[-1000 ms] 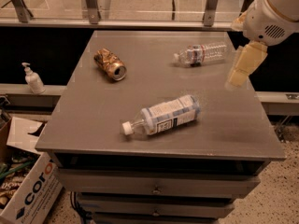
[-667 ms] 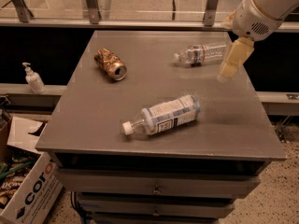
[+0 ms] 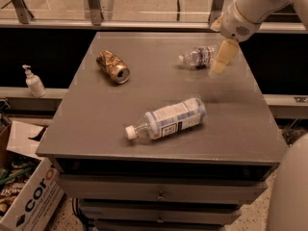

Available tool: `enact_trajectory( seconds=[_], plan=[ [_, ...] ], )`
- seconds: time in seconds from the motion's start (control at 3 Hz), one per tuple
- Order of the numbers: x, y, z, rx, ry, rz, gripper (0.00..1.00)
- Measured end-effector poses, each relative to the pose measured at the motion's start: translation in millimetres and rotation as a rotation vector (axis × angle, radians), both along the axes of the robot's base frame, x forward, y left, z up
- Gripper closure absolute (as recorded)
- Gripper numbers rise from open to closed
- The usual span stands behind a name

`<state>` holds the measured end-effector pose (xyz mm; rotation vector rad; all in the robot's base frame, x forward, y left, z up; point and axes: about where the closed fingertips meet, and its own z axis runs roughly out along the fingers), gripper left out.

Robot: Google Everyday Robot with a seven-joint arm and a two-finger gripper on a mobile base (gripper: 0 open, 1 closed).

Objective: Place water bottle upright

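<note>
The water bottle [image 3: 197, 57] is small, slim and clear with a narrow white label band. It lies on its side at the far right of the grey table [image 3: 86, 129], cap pointing left. My gripper [image 3: 219, 61] hangs from the white arm at the upper right, in front of the bottle's base half and a little above the table top. Its cream fingers point down and left.
A larger bottle [image 3: 168, 120] with a big white-and-blue label lies on its side in the table's middle front. A crushed gold can [image 3: 112, 67] lies at the far left. A pump dispenser [image 3: 34, 82] stands on the ledge to the left. A cardboard box [image 3: 24, 196] sits on the floor.
My gripper has moved left and away from the camera, from beside the table's right edge to close by the water bottle's base. The bottles and can have not moved.
</note>
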<state>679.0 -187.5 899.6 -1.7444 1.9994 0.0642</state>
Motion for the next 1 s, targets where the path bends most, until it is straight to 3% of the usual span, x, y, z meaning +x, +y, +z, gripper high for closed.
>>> enact_trajectory(
  seconds=[0.33,1.0],
  plan=[
    [20.5,5.0,-11.5,0.008,-0.003,0.02,0.0],
    [56.7,10.1,-28.3,-0.123,-0.077,-0.009,0.0]
  ],
)
